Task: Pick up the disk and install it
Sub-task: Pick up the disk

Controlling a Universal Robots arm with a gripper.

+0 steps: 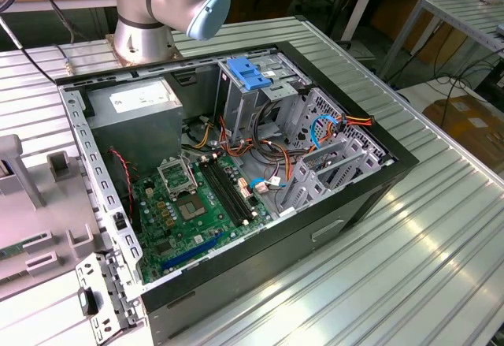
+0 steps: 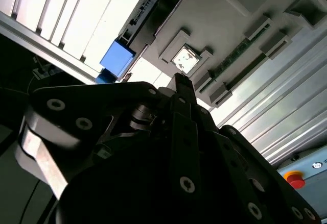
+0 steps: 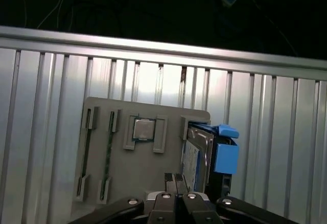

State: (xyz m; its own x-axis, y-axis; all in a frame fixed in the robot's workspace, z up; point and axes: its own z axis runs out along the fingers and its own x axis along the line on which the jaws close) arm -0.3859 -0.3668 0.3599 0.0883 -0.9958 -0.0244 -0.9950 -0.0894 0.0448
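The disk (image 3: 195,157) stands on edge in an end pocket of the grey holder plate (image 3: 130,173) on the slatted table (image 3: 46,132), blue side rail (image 3: 226,156) outward — near the gripper (image 3: 175,179), which hangs over the plate with fingers pressed together on nothing. Coming down clenched it would likely strike the disk's top edge, and a skewed grip or one snagging the rail could tilt the disk — enough to jam at the blue-latched drive cage (image 1: 248,74) in the open computer case (image 1: 260,271)
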